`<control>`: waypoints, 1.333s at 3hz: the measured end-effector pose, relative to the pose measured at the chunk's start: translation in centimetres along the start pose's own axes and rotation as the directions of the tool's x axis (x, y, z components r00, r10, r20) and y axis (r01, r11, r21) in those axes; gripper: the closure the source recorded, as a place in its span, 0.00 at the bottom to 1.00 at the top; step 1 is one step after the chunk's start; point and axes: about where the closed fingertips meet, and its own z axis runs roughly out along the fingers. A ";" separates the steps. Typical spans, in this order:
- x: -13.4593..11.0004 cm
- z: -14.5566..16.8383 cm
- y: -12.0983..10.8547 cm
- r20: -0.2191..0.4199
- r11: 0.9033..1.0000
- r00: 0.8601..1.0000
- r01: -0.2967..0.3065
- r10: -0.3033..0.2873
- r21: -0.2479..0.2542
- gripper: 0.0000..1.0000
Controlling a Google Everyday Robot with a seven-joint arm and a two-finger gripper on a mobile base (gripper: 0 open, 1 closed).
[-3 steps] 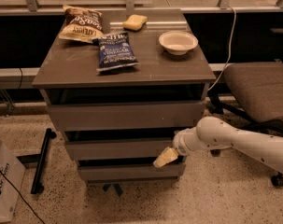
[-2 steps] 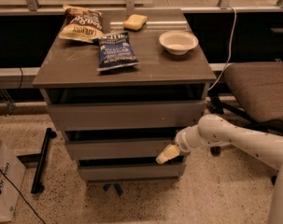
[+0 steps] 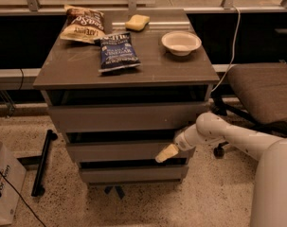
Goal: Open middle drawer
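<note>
The grey-brown cabinet [image 3: 126, 65] has three stacked handle-less drawers. The middle drawer [image 3: 114, 152] shows its flat front under a dark gap, about level with the fronts above and below it. Its interior is hidden. My gripper [image 3: 166, 153], cream-tipped on a white arm [image 3: 228, 136], reaches in from the right. It rests against the right end of the middle drawer's front, near its lower edge.
On the cabinet top lie two chip bags [image 3: 117, 52] [image 3: 82, 25], a yellow sponge [image 3: 137, 21] and a white bowl [image 3: 181, 42]. An office chair [image 3: 266, 91] stands close on the right. A black floor stand [image 3: 42, 162] and a cardboard box [image 3: 3, 183] are on the left.
My gripper has moved down slightly along the right end of the middle drawer's front. The drawers have not visibly moved.
</note>
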 end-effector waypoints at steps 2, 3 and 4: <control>1.4 1.7 2.2 0.004 0.998 0.999 -0.033 0.033 -0.049 0.42; 1.2 1.4 2.3 0.004 0.998 0.999 -0.033 0.033 -0.049 0.48; 0.9 1.0 2.3 0.004 0.998 0.999 -0.033 0.033 -0.049 0.31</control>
